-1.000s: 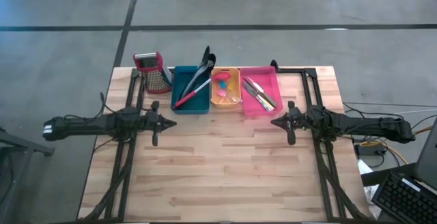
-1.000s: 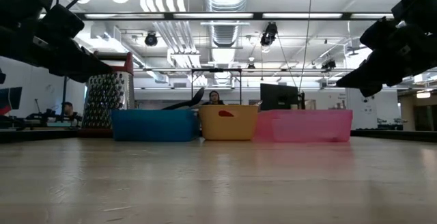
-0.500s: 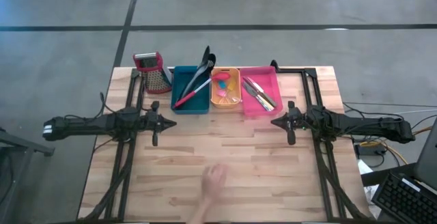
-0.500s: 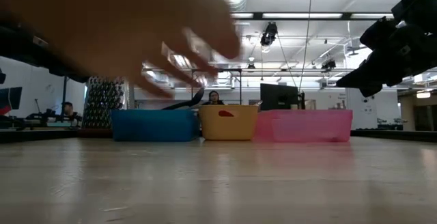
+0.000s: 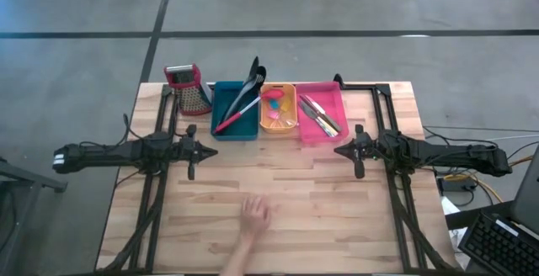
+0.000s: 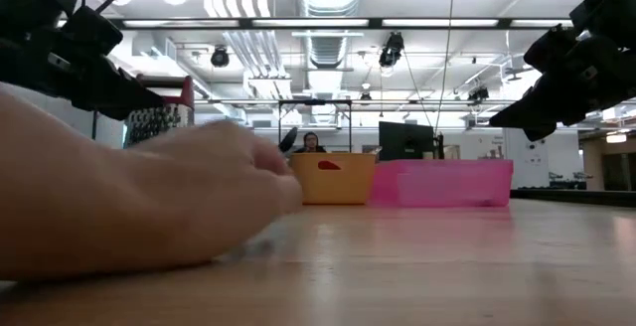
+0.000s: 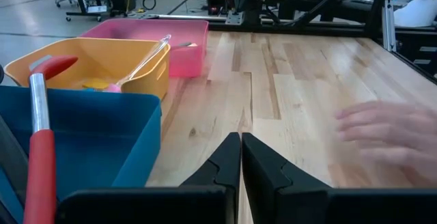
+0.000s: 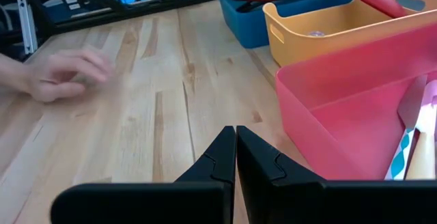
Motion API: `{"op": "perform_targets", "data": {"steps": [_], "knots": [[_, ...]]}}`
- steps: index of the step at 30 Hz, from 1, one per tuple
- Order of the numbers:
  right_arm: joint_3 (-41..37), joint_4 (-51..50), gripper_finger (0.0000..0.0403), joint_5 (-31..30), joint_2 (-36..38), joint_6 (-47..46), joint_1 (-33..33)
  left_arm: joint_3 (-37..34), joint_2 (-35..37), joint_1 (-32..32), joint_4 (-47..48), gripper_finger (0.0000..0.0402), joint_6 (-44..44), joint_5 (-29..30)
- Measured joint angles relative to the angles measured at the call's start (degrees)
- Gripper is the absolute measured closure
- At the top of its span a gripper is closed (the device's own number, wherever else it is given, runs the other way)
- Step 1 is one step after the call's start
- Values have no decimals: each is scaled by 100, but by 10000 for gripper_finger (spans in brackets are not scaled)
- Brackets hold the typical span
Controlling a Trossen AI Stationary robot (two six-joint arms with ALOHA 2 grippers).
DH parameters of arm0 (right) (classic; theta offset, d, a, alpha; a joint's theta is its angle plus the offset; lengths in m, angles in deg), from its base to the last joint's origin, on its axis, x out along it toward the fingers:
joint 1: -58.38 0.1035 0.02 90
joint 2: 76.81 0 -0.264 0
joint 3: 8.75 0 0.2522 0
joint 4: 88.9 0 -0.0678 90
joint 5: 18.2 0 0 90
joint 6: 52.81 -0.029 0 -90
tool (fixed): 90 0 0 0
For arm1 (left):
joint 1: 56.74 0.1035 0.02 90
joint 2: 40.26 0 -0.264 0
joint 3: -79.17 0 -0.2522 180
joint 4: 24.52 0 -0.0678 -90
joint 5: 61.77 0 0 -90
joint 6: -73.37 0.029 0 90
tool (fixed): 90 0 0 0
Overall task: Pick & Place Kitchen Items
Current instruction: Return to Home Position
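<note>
Closed, empty, above the bench (image 5: 286, 179): left tool (image 5: 211, 151), right tool (image 5: 338, 151). Beyond both, at far edge: utensils (image 5: 252, 80) in bins (image 5: 240, 135). Near front edge: person's hand (image 5: 255, 213).

All the utensils but the grater sit in the row of bins toward the table's 12 o'clock edge. In the teal bin (image 5: 217, 108), a red-handled spoon (image 5: 232, 119) lies slanted from 7 to 1 o'clock, and black utensils (image 5: 253, 77) poke out over the far rim toward 1 o'clock. The orange bin (image 5: 278, 129) holds a pink spatula (image 5: 274, 101) and small pieces. In the pink bin (image 5: 333, 98), slim metal and yellow tools (image 5: 320, 118) run from 11 to 5 o'clock.
</note>
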Motion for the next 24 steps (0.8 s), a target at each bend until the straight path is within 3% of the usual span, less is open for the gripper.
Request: {"op": "perform_targets", "data": {"steps": [24], "knots": [[0, 2, 394, 2, 0, 0, 0, 0, 0, 0, 2, 385, 1, 0]]}}
